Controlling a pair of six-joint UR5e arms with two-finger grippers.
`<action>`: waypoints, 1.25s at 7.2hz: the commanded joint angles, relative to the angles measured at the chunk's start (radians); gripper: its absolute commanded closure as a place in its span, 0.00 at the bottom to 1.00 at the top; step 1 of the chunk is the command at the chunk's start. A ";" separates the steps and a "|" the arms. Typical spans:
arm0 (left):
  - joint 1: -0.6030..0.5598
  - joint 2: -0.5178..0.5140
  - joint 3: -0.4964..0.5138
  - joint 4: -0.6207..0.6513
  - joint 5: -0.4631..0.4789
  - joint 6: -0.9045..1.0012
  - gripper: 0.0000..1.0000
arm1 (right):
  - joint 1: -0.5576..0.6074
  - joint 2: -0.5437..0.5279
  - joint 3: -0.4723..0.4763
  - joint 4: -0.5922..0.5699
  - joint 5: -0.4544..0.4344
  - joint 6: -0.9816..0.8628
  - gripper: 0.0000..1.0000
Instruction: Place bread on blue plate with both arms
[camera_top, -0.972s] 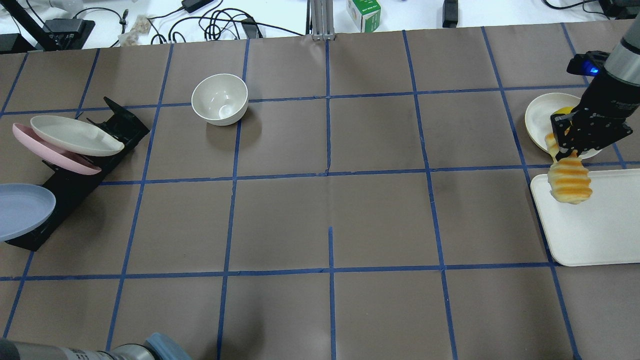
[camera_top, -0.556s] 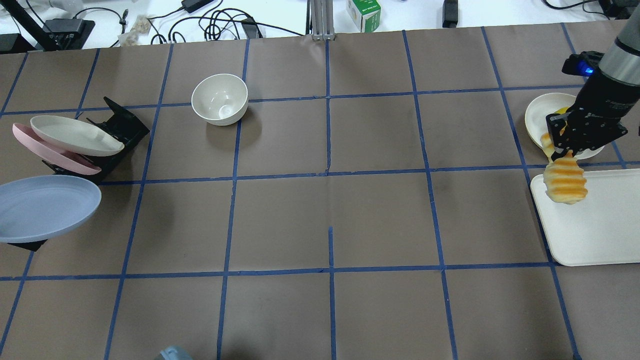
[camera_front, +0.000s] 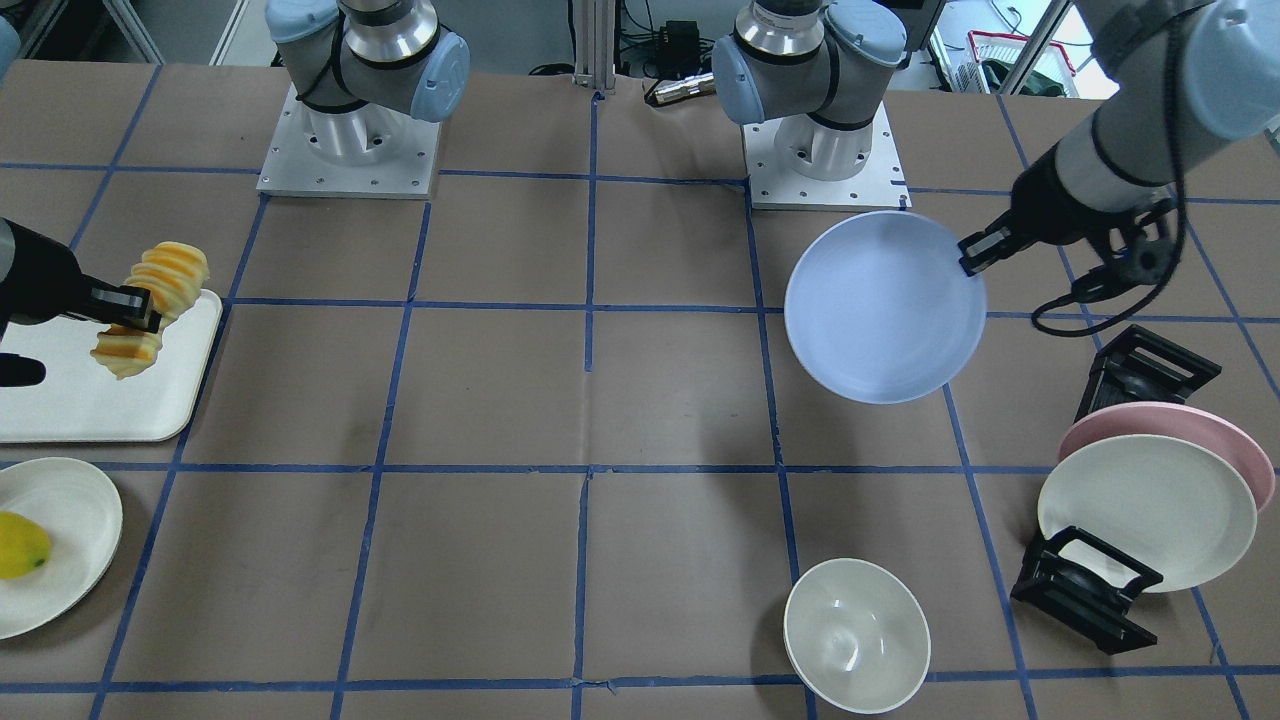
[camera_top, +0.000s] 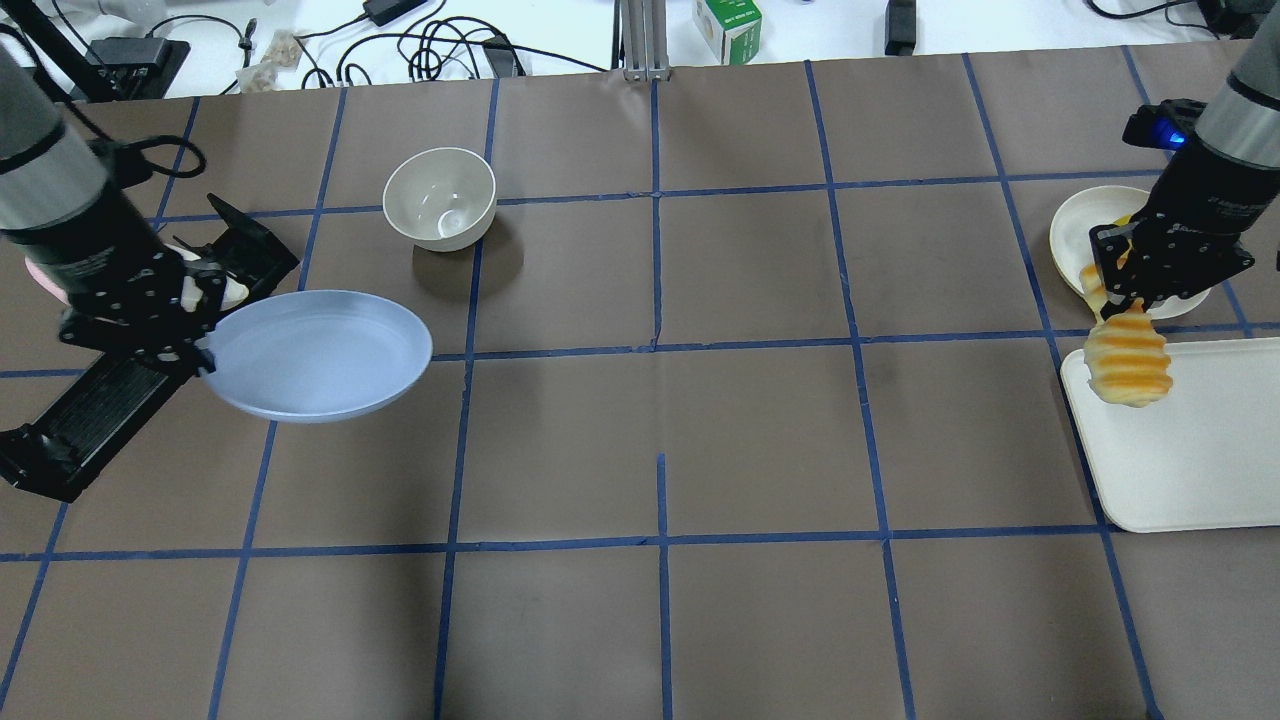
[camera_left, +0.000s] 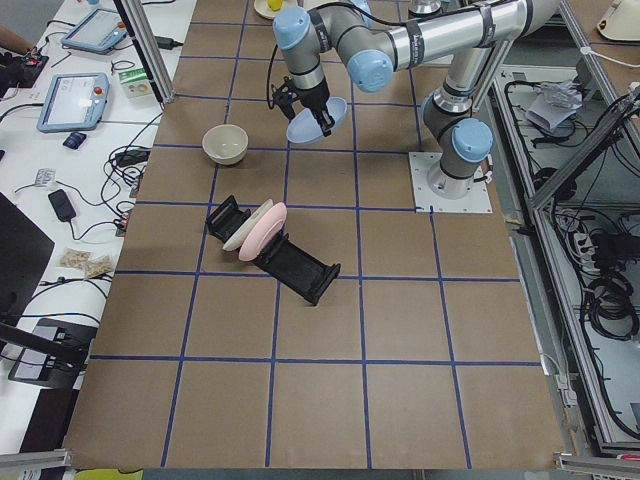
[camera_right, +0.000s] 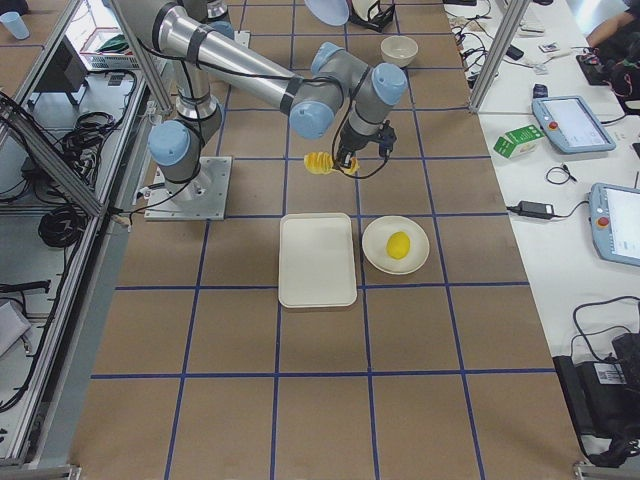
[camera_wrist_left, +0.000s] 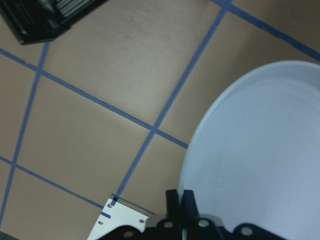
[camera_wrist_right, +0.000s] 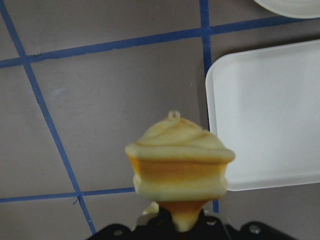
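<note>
The left gripper (camera_top: 203, 348) is holding the blue plate (camera_top: 320, 356) by its rim above the table (camera_top: 660, 420), while the right gripper (camera_top: 1121, 306) is gripping the bread (camera_top: 1126, 364) over the white tray (camera_top: 1195, 455).

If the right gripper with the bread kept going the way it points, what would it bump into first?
The right gripper pinches the bread and points down. Pushed on, the bread would probably touch the edge of the white tray or the table beside it; depth is unclear.

Bread (camera_top: 1127, 365), orange-ridged, aloft near tray (camera_top: 1190, 470) corner; blue plate (camera_top: 318, 355), round, pale, aloft, held at rim.
</note>
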 joint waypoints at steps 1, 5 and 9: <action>-0.176 -0.062 -0.127 0.314 -0.197 -0.193 1.00 | 0.003 -0.002 0.002 0.000 0.000 0.013 1.00; -0.437 -0.237 -0.227 0.728 -0.235 -0.526 1.00 | 0.003 -0.001 0.012 0.001 0.002 0.019 1.00; -0.450 -0.297 -0.232 0.758 -0.237 -0.525 0.07 | 0.003 -0.002 0.012 0.004 0.023 0.022 1.00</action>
